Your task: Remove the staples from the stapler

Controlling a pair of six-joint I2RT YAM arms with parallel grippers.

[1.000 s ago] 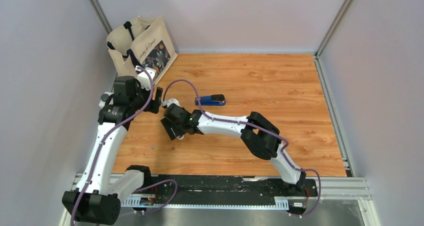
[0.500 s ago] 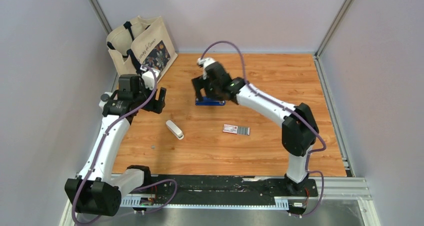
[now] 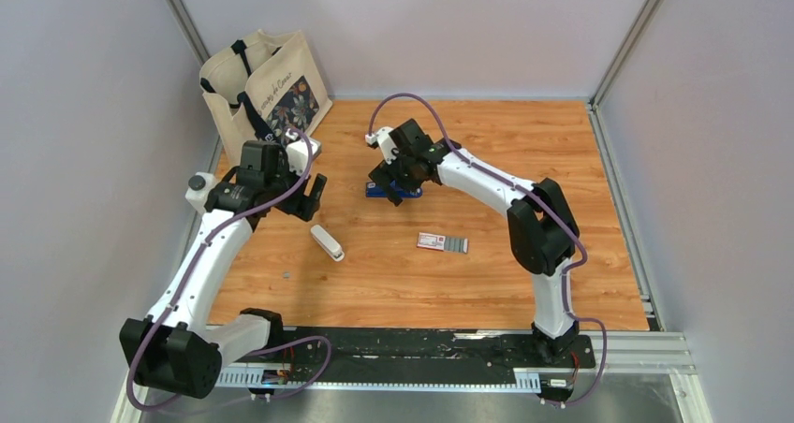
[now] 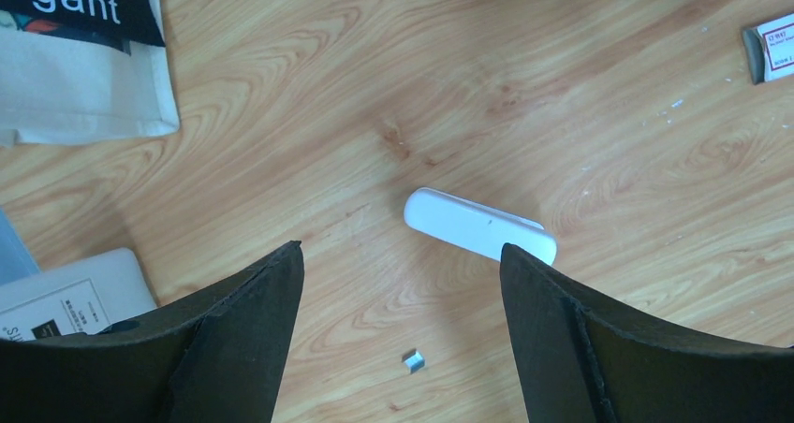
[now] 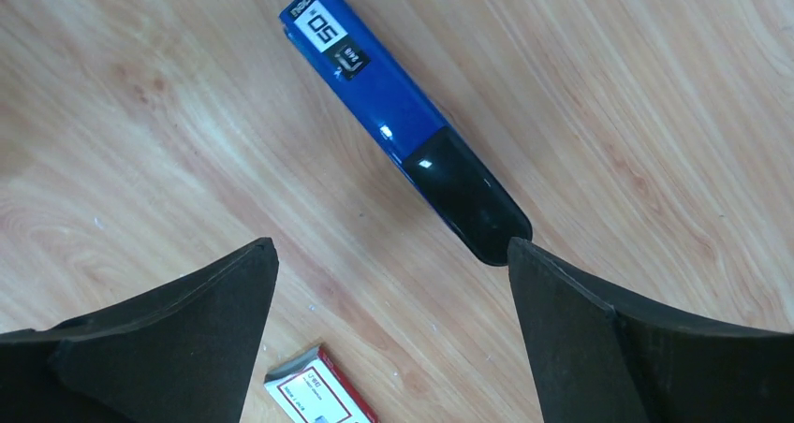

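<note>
Stapler (image 5: 393,114): a slim blue bar with a glossy dark end. It lies flat on the desk (image 3: 524,152) in the far middle and runs diagonally in the right wrist view. A white label reading "50" sits near its blue end.
Right pincer (image 5: 389,255): spread wide and holding nothing, it hangs directly over the stapler. The stapler's dark end lies just beside one fingertip, perhaps touching it, though the view does not settle that.
Left pincer (image 4: 401,255): spread wide and empty, it hovers over the left part of the desk.
White bar (image 4: 479,225): a small rounded piece lying flat, seen between the left fingers and apart from both.
Metal bit (image 4: 413,359): a tiny grey scrap on the wood near the white bar, on its near side.
Box (image 3: 442,243): small, red and white with a grey part at one end. It lies flat nearer the arm bases than the stapler and apart from it.
Tote bag (image 3: 267,91): cream with dark straps and a floral print, standing at the far left corner.
</note>
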